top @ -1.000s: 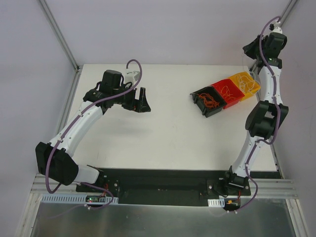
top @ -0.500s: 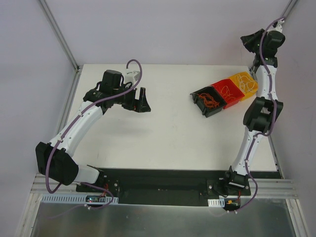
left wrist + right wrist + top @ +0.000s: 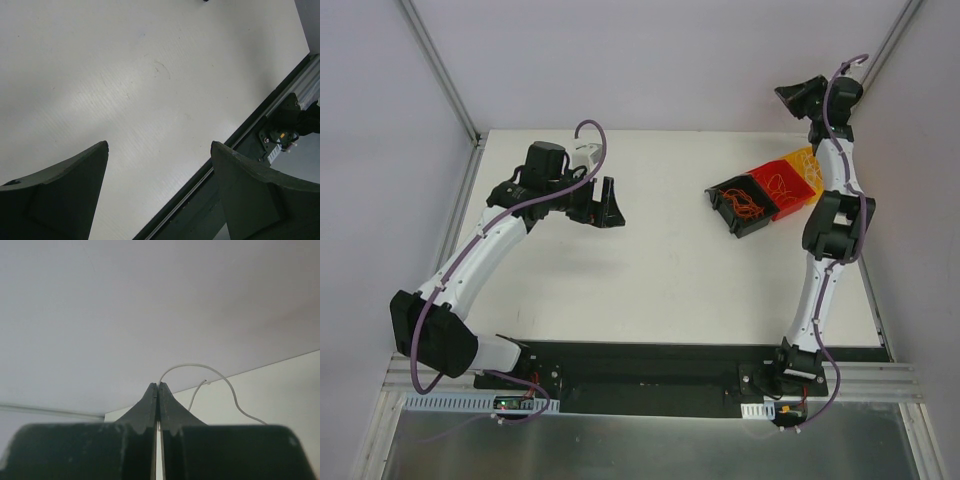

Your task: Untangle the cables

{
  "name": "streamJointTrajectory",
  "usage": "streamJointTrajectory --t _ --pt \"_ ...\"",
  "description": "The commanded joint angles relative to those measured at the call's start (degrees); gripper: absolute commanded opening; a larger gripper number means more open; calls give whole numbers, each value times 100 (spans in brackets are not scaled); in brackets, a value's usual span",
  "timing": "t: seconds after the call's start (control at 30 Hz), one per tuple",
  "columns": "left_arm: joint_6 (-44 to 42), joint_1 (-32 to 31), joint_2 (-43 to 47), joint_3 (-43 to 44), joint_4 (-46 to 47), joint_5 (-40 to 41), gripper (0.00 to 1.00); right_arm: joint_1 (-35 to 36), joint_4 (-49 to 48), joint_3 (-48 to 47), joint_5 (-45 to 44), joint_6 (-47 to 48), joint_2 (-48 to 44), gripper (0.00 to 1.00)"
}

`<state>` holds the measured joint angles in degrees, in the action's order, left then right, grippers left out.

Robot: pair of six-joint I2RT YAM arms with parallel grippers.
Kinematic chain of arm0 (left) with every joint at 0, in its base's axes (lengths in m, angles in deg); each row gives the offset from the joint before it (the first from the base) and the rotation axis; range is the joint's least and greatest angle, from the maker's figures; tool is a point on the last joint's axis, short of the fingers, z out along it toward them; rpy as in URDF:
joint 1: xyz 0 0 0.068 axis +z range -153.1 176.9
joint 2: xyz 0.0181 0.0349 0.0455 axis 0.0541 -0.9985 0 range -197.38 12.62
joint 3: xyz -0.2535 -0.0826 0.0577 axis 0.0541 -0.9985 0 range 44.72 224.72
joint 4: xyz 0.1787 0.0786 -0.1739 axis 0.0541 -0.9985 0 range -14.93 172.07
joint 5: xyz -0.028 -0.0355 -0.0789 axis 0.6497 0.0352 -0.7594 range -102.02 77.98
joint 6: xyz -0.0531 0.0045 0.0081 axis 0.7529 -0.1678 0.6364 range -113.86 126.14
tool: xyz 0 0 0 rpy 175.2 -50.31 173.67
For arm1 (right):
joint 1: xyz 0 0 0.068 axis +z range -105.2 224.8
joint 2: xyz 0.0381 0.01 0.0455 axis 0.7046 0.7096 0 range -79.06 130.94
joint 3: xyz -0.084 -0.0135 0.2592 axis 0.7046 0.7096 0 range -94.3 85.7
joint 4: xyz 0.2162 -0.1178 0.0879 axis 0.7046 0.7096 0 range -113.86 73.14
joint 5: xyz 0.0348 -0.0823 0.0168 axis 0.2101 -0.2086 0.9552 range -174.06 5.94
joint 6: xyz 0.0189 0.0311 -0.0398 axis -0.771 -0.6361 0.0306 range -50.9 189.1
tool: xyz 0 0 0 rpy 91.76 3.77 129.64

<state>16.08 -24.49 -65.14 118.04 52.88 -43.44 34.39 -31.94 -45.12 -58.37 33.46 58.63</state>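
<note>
My right gripper [image 3: 158, 385] is shut on a thin whitish cable [image 3: 200, 367]. The strand arcs up out of the fingertips and trails down to the right, and a second loose end shows beside it. In the top view that gripper [image 3: 788, 93] is raised high over the table's back right corner, beyond the bins. More cables, orange curly strands [image 3: 750, 206], lie in the black bin, and thin strands [image 3: 782, 184] lie in the red one. My left gripper [image 3: 610, 205] hovers over the left half of the table, open [image 3: 159, 145], with only bare table between its fingers.
Three bins stand in a slanted row at the back right: black [image 3: 745, 229], red [image 3: 796, 209], and yellow [image 3: 805, 158], which is partly hidden by the right arm. The table's near edge and dark rail [image 3: 235, 142] show in the left wrist view.
The right arm has swung to the left and slightly down, with its gripper still shut. The left arm has not moved.
</note>
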Motion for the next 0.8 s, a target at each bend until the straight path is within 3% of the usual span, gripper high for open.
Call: streamJointTrajectory --t 0.0,0.1,0.3,0.4,0.77 --pt "0 -23 199 -19 98 -145 83 153 -170 -353 576 -252 -23 0" --pt "0 -23 226 -11 98 -154 83 285 -115 -680 385 -215 21 0" --pt "-27 -23 279 -28 89 -31 83 329 -554 -1199 94 -1050 478 0" --pt "-18 -23 252 -28 98 -66 83 312 -730 -1077 120 -1147 461 0" --pt "26 -23 296 -11 98 -189 83 -592 -1064 1514 726 -620 -831 0"
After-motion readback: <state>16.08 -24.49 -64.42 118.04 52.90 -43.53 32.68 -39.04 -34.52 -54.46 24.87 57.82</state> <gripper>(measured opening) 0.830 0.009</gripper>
